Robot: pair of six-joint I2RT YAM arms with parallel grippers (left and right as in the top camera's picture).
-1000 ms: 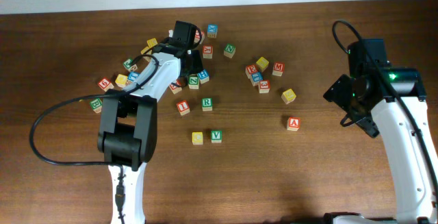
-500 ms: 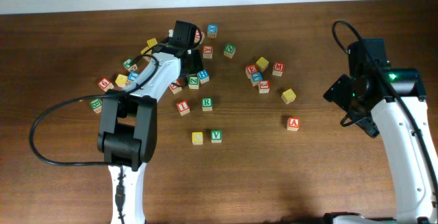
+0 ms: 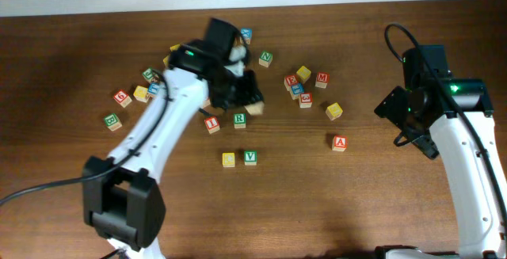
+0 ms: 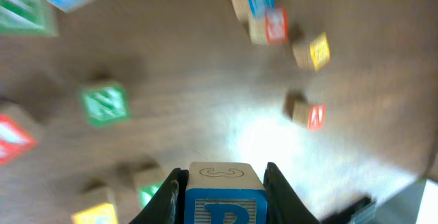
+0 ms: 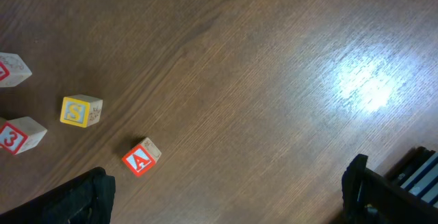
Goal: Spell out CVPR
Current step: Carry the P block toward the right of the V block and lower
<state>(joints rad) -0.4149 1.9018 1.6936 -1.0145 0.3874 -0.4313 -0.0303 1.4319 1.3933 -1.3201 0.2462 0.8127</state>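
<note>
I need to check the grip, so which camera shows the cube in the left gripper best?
The left wrist view: the blue-faced cube sits close up between the fingers of the left gripper, though the frame edge cuts its letter. Overhead, the gripper covers most of it. The right wrist view does not show it.

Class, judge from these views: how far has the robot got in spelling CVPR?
Done: the yellow C and green V sit side by side. In hand: the left pincer grips the blue P. Left: set P after V, then fetch the green R.
</note>
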